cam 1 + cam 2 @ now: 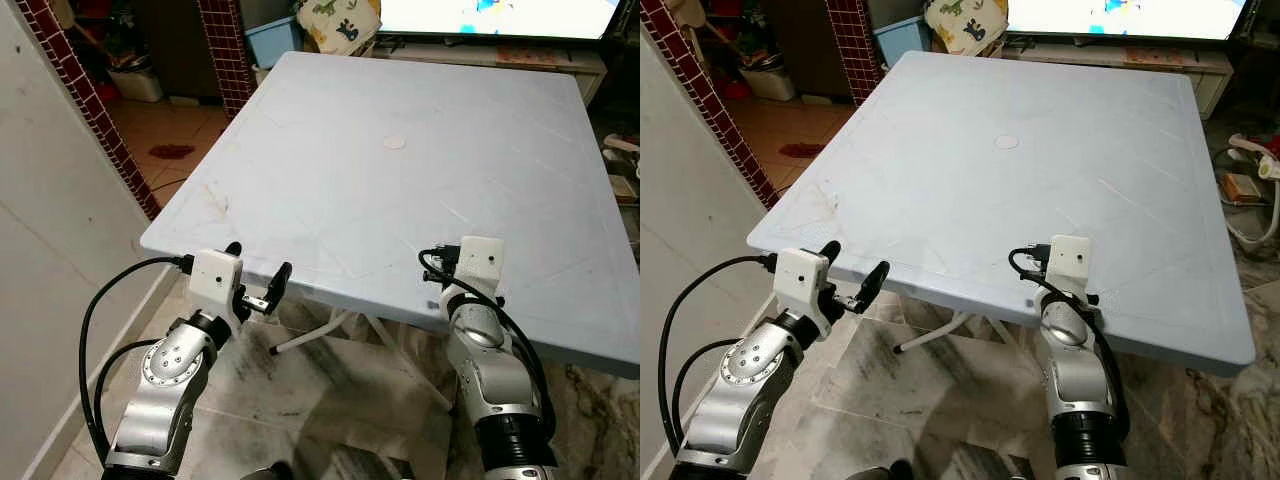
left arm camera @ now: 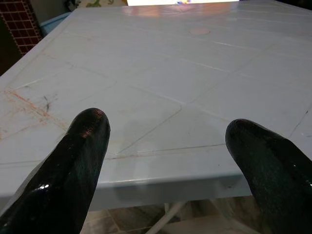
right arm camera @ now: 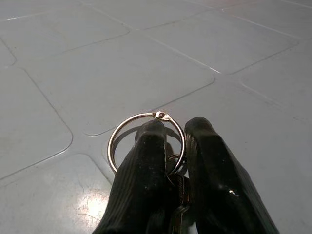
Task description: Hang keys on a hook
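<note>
A silver key ring (image 3: pixel 158 115) sticks out from between my right gripper's (image 3: pixel 170 134) two black fingers, which are shut on it just above the pale blue table (image 1: pixel 330 190). A dark key (image 3: pixel 178 189) hangs in the narrow gap between those fingers. In the eye views the right wrist's white camera box (image 1: pixel 479 261) sits over the table's near edge and hides the fingers. My left gripper (image 1: pixel 258 262) is open with nothing in it, level with the near left edge of the table (image 2: pixel 161 178).
A white wall (image 1: pixel 50 250) runs close on my left. Beyond it stand red-tiled pillars (image 1: pixel 225 50), a blue bin (image 1: pixel 272 40) and a low TV bench (image 1: pixel 500 55). White folding legs (image 1: pixel 320 335) cross under the table. A small round mark (image 1: pixel 395 142) lies mid-table.
</note>
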Motion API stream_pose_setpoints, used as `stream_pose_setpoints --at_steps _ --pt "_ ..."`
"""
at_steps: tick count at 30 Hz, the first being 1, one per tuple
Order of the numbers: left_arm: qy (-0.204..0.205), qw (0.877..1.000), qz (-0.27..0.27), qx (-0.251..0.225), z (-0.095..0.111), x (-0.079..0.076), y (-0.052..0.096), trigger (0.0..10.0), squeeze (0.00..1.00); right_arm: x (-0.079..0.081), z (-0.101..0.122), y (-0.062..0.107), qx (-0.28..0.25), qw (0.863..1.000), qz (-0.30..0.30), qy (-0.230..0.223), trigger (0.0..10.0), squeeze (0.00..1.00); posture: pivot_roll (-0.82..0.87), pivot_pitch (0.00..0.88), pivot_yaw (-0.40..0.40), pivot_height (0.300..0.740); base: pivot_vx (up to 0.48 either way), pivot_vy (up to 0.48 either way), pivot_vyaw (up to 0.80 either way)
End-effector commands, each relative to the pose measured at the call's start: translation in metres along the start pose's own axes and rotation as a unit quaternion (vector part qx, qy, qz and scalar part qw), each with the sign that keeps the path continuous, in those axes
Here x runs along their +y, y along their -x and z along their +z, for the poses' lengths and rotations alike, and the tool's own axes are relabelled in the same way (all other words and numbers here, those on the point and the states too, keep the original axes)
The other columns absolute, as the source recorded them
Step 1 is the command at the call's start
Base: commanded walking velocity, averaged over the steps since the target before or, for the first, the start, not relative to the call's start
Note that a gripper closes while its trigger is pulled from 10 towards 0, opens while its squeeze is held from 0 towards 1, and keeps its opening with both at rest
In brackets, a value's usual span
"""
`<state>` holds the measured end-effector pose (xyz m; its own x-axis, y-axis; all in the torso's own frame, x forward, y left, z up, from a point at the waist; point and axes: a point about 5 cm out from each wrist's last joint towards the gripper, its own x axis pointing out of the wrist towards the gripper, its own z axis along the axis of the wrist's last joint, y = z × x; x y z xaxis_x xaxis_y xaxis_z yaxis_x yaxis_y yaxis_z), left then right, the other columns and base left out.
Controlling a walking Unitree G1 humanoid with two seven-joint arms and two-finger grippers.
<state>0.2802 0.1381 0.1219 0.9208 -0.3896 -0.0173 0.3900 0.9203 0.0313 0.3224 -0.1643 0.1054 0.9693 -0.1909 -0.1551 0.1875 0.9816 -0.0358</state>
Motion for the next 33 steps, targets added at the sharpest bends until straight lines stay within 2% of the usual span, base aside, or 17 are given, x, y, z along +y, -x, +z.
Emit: stream_pose_setpoints --at_steps 1,8,9,11,13,15,16,17,18,19,20,29,33 --pt "-0.009 1.000 -0.001 -0.003 0.002 0.001 -0.001 10.0 0.00 -0.002 -0.008 0.002 0.013 1.000 -0.007 0.002 0.0 0.00 -0.08 0.105 0.087 0.740 0.000 0.000 0.00" --pt "-0.011 1.000 0.005 -0.006 0.003 0.002 -0.003 10.0 0.00 -0.004 0.003 0.002 -0.024 1.000 -0.015 0.009 0.0 0.00 -0.08 0.103 0.088 0.740 0.000 0.000 0.00" --pt "-0.011 1.000 0.006 -0.007 0.003 0.002 -0.003 10.0 0.00 -0.004 0.005 0.003 -0.032 0.999 -0.014 0.006 0.2 0.00 -0.08 0.103 0.088 0.740 0.000 0.000 0.00" --pt "-0.011 1.000 0.007 -0.008 0.003 0.003 -0.003 10.0 0.00 -0.003 0.010 0.003 -0.053 0.998 -0.012 0.012 1.3 0.00 -0.08 0.102 0.087 0.740 0.000 0.000 0.00" --pt "-0.012 1.000 0.007 -0.009 0.003 0.003 -0.004 10.0 0.00 -0.002 0.013 0.003 -0.065 0.998 -0.010 0.017 1.5 0.00 -0.08 0.102 0.087 0.740 0.000 0.000 0.00" --pt "-0.012 1.000 0.009 -0.011 0.004 0.003 -0.004 10.0 0.00 -0.001 0.020 0.005 -0.092 0.995 -0.011 0.035 2.3 0.00 -0.08 0.099 0.086 0.740 0.000 0.000 0.00" --pt "-0.012 1.000 0.009 -0.011 0.004 0.003 -0.004 10.0 0.00 -0.001 0.021 0.005 -0.096 0.995 -0.011 0.035 2.2 0.00 -0.08 0.099 0.086 0.740 0.000 0.000 0.00" --pt "-0.012 1.000 0.009 -0.012 0.004 0.003 -0.004 10.0 0.00 -0.001 0.022 0.005 -0.097 0.995 -0.014 0.032 1.6 0.00 -0.08 0.099 0.086 0.740 0.000 0.000 0.00" --pt "-0.012 1.000 0.009 -0.012 0.004 0.003 -0.004 10.0 0.00 -0.001 0.022 0.005 -0.096 0.995 -0.014 0.031 1.6 0.00 -0.08 0.099 0.086 0.740 0.000 0.000 0.00" --pt "-0.012 1.000 0.009 -0.013 0.004 0.002 -0.005 10.0 0.00 -0.001 0.022 0.005 -0.096 0.995 -0.014 0.030 1.1 0.00 -0.08 0.099 0.086 0.740 0.000 0.000 0.00" --pt "-0.013 1.000 0.008 -0.013 0.004 0.002 -0.005 10.0 0.00 -0.001 0.022 0.005 -0.097 0.995 -0.013 0.028 0.0 0.00 -0.08 0.098 0.087 0.740 0.000 0.000 0.00" --pt "-0.014 1.000 0.008 -0.018 0.006 0.003 -0.007 10.0 0.00 0.002 0.029 0.005 -0.121 0.992 -0.007 0.034 0.0 0.00 -0.09 0.096 0.092 0.740 0.000 0.000 0.00" --pt "-0.013 1.000 0.007 -0.020 0.006 0.003 -0.008 10.0 0.00 0.004 0.033 0.006 -0.139 0.989 -0.005 0.049 0.0 0.00 -0.09 0.094 0.094 0.740 0.000 0.000 0.00"
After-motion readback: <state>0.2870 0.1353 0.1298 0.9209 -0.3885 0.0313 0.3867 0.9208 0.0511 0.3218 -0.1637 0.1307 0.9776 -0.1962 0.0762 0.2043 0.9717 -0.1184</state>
